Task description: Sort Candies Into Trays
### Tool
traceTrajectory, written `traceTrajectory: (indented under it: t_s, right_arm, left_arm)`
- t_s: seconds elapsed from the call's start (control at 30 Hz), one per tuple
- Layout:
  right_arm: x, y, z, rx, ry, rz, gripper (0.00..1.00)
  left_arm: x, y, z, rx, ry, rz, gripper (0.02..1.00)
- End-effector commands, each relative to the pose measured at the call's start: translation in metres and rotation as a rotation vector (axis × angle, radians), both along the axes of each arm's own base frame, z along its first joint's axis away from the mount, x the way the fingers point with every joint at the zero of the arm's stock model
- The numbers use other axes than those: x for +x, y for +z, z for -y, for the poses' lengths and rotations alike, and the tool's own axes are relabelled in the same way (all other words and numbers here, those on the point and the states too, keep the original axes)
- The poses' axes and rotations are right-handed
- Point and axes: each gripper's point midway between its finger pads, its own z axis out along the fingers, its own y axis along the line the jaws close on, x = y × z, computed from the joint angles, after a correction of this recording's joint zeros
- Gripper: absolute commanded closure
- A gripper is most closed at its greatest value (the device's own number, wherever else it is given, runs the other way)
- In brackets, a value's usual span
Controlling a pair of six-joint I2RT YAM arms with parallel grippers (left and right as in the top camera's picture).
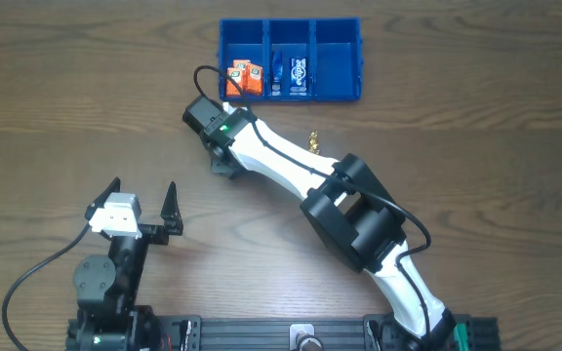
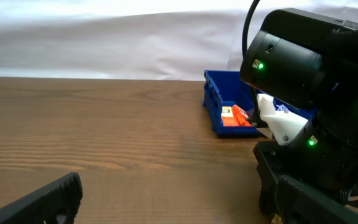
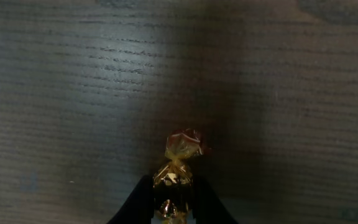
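Observation:
A blue three-compartment tray (image 1: 363, 68) stands at the far side of the table. Its left compartment holds orange candies (image 1: 245, 78), the middle one blue candies (image 1: 294, 73). My right arm stretches across the middle, and its gripper (image 1: 225, 166) hangs low over the wood just in front of the tray's left end. In the right wrist view that gripper (image 3: 171, 194) is shut on a gold-wrapped candy (image 3: 179, 158), whose twisted end sticks out past the fingertips. My left gripper (image 1: 143, 190) stands open near its base with nothing between its fingers.
Another gold candy (image 1: 312, 142) lies on the wood beside the right arm, in front of the tray. From the left wrist I see the tray (image 2: 213, 99) with the orange candies (image 2: 235, 115) behind the right arm's black wrist (image 2: 303, 68). Bare wood spreads left.

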Motion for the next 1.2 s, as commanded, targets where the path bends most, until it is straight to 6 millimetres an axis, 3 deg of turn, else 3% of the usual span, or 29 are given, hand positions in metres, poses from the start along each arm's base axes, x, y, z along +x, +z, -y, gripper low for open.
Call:
traceTrajectory:
  t_s: [0.03, 0.17, 0.2, 0.23, 0.3, 0.37, 0.47, 0.6, 0.63, 0.8, 1.0, 1.03, 1.13, 1.17, 1.2]
  right_arm:
    - [0.022, 0.052, 0.024, -0.013, -0.031, 0.104, 0.904]
    - [0.042, 0.126, 0.063, -0.025, -0.063, 0.243, 0.901]
    - [0.053, 0.162, 0.087, -0.018, -0.081, 0.318, 0.899]
    - [0.060, 0.182, 0.103, -0.016, -0.096, 0.362, 0.897]
    - [0.074, 0.207, 0.132, -0.019, -0.126, 0.420, 0.893]
    - [0.091, 0.220, 0.163, -0.030, -0.163, 0.460, 0.875]
    - [0.120, 0.219, 0.197, -0.056, -0.204, 0.500, 0.842]
    - [0.152, 0.202, 0.212, -0.076, -0.209, 0.531, 0.836]
    - [0.166, 0.190, 0.213, -0.074, -0.196, 0.539, 0.836]
    - [0.195, 0.170, 0.210, -0.060, -0.197, 0.585, 0.836]
    - [0.211, 0.162, 0.206, -0.045, -0.203, 0.624, 0.737]
    - [0.212, 0.163, 0.205, -0.042, -0.204, 0.629, 0.645]
    - [0.213, 0.164, 0.205, -0.043, -0.196, 0.639, 0.066]
    - [0.214, 0.164, 0.205, -0.048, -0.189, 0.640, 0.001]
    - [0.214, 0.164, 0.205, -0.053, -0.181, 0.640, 0.001]
  left_arm:
    - [-0.001, -0.016, 0.002, 0.013, -0.018, -0.045, 0.020]
    - [-0.001, -0.016, 0.002, 0.013, -0.018, -0.045, 0.020]
    - [-0.001, -0.016, 0.002, 0.013, -0.018, -0.045, 0.020]
    - [-0.001, -0.016, 0.002, 0.013, -0.018, -0.045, 0.020]
    - [-0.001, -0.016, 0.002, 0.013, -0.018, -0.045, 0.020]
    - [-0.001, -0.016, 0.002, 0.013, -0.018, -0.045, 0.020]
    - [-0.001, -0.016, 0.002, 0.013, -0.018, -0.045, 0.020]
    - [-0.001, -0.016, 0.002, 0.013, -0.018, -0.045, 0.020]
    - [-0.001, -0.016, 0.002, 0.013, -0.018, -0.045, 0.020]
    - [-0.001, -0.016, 0.002, 0.013, -0.018, -0.045, 0.020]
    - [-0.001, -0.016, 0.002, 0.013, -0.018, -0.045, 0.020]
    - [-0.001, -0.016, 0.002, 0.013, -0.018, -0.045, 0.020]
    - [-0.001, -0.016, 0.002, 0.013, -0.018, -0.045, 0.020]
    - [-0.001, -0.016, 0.002, 0.013, -0.018, -0.045, 0.020]
    - [-0.001, -0.016, 0.002, 0.013, -0.018, -0.045, 0.020]
